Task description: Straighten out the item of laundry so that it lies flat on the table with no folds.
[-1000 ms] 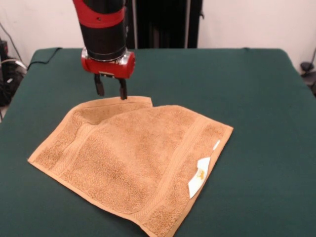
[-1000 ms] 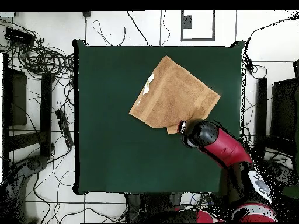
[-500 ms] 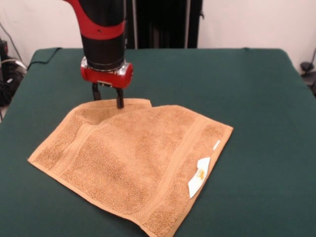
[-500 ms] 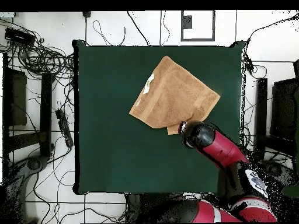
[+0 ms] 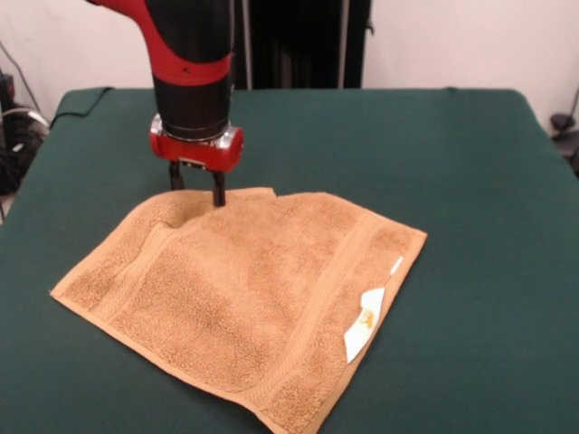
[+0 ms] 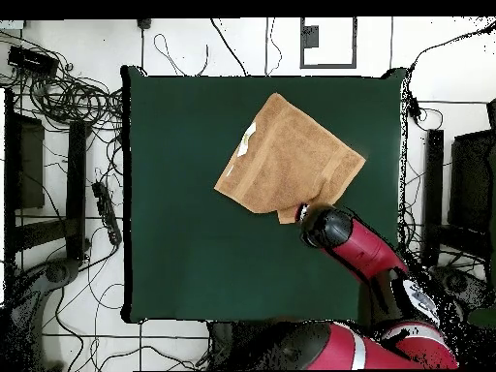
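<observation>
Towel (image 5: pixel 244 298) folded — end effector (image 5: pixel 196 187) (fingers apart) at edge.

White wall (image 5: pixel 452 41) behind, broken by a dark vertical panel (image 5: pixel 308 41). Pale tiled floor (image 6: pixel 68 320) strewn with black cables (image 6: pixel 73 97); dark equipment (image 6: pixel 24 165) at one side, a black-framed square (image 6: pixel 327 41) at the far end.

Tan towel (image 5: pixel 253 298), far corner folded
</observation>
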`<state>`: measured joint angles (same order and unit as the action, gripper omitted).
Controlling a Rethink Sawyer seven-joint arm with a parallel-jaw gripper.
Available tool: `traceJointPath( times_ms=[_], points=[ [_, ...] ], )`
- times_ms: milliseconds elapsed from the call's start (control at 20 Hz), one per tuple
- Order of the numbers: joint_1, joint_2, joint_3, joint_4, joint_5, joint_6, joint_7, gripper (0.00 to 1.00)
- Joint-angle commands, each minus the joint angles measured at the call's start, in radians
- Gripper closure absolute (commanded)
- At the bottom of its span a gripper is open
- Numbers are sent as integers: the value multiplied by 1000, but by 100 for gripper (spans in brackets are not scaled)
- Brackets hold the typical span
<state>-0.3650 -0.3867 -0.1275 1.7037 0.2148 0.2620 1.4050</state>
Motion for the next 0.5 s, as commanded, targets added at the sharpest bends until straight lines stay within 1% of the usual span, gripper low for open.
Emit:
traceJointPath(
  times_ms=[50,300,400,450,500],
  points=[
    [-7,115,116,66,-19,-119,207,0],
    [-2,122,112,61,-26,-132,205,0],
    [0,121,112,66,-30,-159,213,0],
    [1,121,112,68,-32,-173,218,100],
    [1,120,111,70,-32,-180,222,100]
  ],
)
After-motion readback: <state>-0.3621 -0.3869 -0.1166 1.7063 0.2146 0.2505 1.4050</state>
